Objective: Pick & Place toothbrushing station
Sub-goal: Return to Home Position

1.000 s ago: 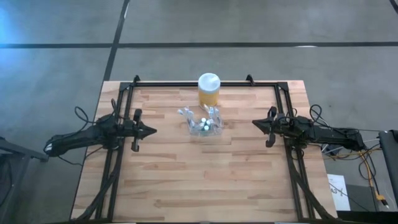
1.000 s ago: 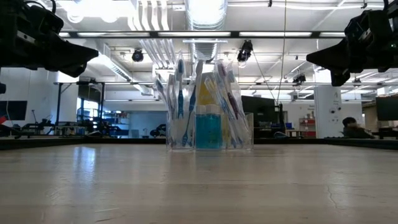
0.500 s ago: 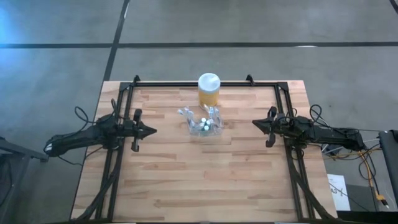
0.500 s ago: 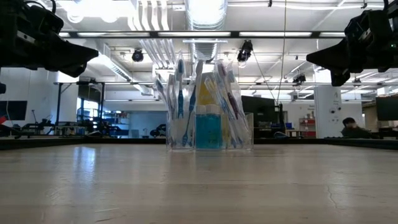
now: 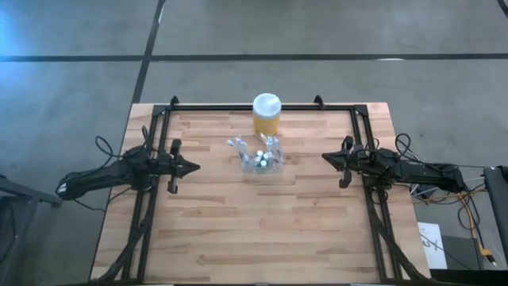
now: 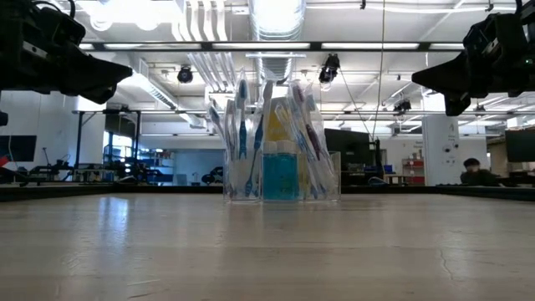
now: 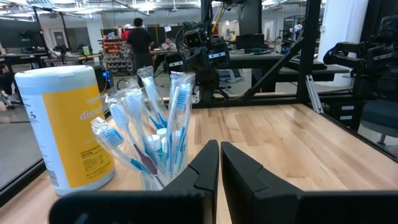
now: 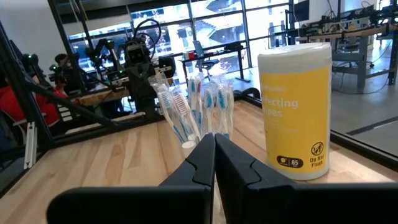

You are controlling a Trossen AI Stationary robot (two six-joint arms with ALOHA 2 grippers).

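Note:
The toothbrushing station [image 5: 260, 156] is a small clear plastic holder standing upright on its base on the wooden table, a little beyond the centre. Several slim blue-and-white toothbrushes [image 7: 163, 124] stick up out of it, with tiny white-capped pieces [image 5: 260, 157] among them. It also shows in the low view as the holder [image 6: 280, 146] and in the right wrist view as the brushes [image 8: 199, 109]. My left gripper [image 5: 193, 167] hovers shut at the table's left side, pointing level at the station. My right gripper [image 5: 325, 157] hovers shut at the right side, likewise level.
A yellow jar with a white lid [image 5: 267, 114] stands just behind the station, near the far edge. Black frame rails [image 5: 151, 199] run along the table's left, right and far sides. Bare wood [image 5: 254, 230] stretches across the near half. People show in the room beyond.

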